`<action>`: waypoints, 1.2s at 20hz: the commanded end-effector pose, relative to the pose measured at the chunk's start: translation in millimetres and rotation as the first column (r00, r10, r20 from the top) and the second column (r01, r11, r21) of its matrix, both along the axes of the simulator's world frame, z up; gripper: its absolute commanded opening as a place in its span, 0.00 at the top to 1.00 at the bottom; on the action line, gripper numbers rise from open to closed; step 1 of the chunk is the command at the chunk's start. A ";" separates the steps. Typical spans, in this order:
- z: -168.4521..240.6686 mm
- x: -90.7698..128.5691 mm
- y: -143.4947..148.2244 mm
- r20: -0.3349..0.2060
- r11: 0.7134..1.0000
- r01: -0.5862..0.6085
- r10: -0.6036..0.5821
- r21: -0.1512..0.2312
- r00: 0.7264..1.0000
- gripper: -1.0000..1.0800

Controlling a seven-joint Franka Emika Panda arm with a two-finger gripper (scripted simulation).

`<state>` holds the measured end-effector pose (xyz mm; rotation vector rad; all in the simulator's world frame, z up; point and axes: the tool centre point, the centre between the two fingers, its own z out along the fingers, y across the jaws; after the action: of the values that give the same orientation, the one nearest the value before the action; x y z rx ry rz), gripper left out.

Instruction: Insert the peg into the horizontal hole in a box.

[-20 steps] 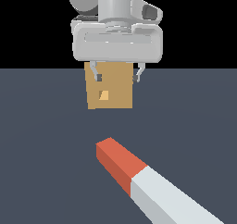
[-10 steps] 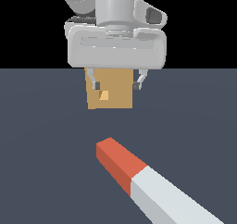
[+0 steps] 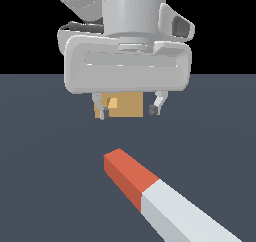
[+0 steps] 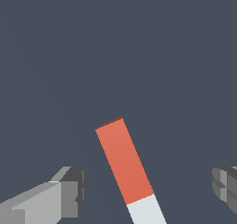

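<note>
The dark slate floor point(image 3: 45, 151) fills the lower part of the exterior view and the whole background of the wrist view. It meets a black backdrop along a straight horizon behind the arm. Around the peg the floor lies bare on every side, with wide open ground between the bar and the box.

The arm's pale grey wrist housing point(image 3: 127, 68) dominates the upper middle of the exterior view, and its top is cut off by the frame edge. Beneath it hangs the gripper point(image 3: 130, 107), its two dark fingers point(image 3: 102, 108) spread wide apart with nothing between them, well above the floor.

The peg point(image 3: 150, 191) lies flat on the floor, red-orange end toward the box. Its pale grey-white part runs out of the frame toward the exterior view's right. In the wrist view the peg point(image 4: 126, 165) sits between the two finger tips point(image 4: 71, 190), touching neither, and its pale end is cut off.

The box point(image 3: 125, 105) stands farther back, mostly hidden by the housing, so only a tan strip shows between the fingers. The hole point(image 3: 112, 103) appears as a lighter patch, in full view. The wrist view shows no box at all.
</note>
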<state>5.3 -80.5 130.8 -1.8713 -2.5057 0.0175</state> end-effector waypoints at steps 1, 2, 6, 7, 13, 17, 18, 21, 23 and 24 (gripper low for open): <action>-7.2 3.7 -14.3 0.002 0.999 -0.046 0.046 0.000 0.999 0.04; -10.1 5.4 -20.0 0.003 0.998 -0.064 0.064 0.001 0.998 0.04; -21.8 14.0 -42.8 0.006 0.990 -0.138 0.138 0.001 0.990 0.04; -24.8 16.5 -48.5 0.007 0.988 -0.157 0.157 0.001 0.988 0.04; -41.7 33.5 -79.6 0.012 0.965 -0.262 0.262 0.001 0.965 0.04; -50.3 43.9 -94.6 0.015 0.949 -0.315 0.315 0.001 0.949 0.04; -52.1 46.3 -97.6 0.016 0.945 -0.326 0.326 0.001 0.945 0.04; -56.4 52.6 -104.8 0.017 0.935 -0.354 0.354 0.001 0.935 0.04; -58.6 55.9 -108.3 0.017 0.930 -0.367 0.367 0.001 0.930 0.04; -59.4 57.2 -109.7 0.018 0.928 -0.373 0.373 0.001 0.928 0.04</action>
<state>59.7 -187.9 72.8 -1.3847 -2.8187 0.0013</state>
